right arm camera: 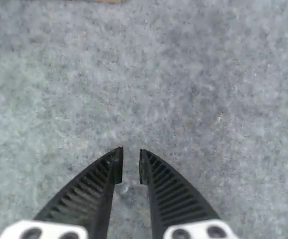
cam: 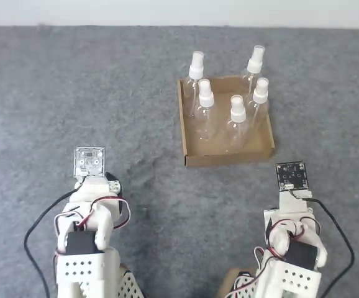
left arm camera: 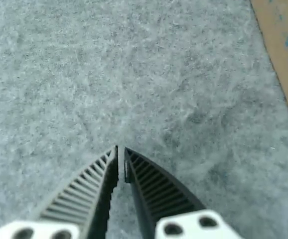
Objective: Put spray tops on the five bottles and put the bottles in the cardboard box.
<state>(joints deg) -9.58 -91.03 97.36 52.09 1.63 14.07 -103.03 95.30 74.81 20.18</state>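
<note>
Grey carpet beneath; left arm, right arm folded back; left fingers, right fingers clenched.

Grey it was, mottled grey all over the tabletop. The cardboard box showed plain tan-brown, with faint blue marks on it in the left wrist view. The bottles were clear, the spray tops white. The left gripper and the right gripper were black and ribbed, on white mounts. The arms were white, with red and black wires.
</note>
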